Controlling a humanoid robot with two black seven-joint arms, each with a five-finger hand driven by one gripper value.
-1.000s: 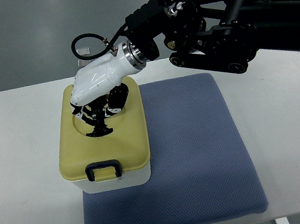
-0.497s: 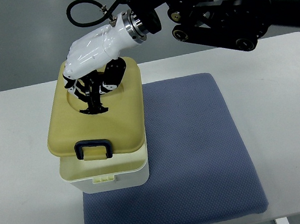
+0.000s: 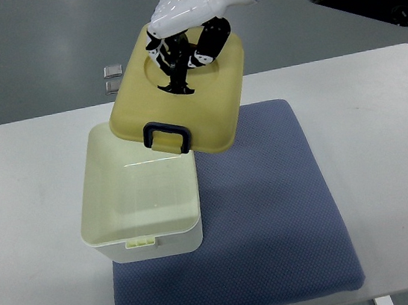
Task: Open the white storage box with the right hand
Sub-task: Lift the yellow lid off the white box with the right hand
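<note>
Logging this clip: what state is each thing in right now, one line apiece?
storage box: open, lid off, looks empty inside, standing on the mat's left edge.
lid: lifted clear of the box, tilted, dark latch handle facing the camera.
right hand: shut on the lid's top recess, holding it up.
blue mat: flat on the table.
left hand: not in view.

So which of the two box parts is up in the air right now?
The yellow lid, held tilted in the right hand above the table. The white box base sits open on the blue mat.
</note>
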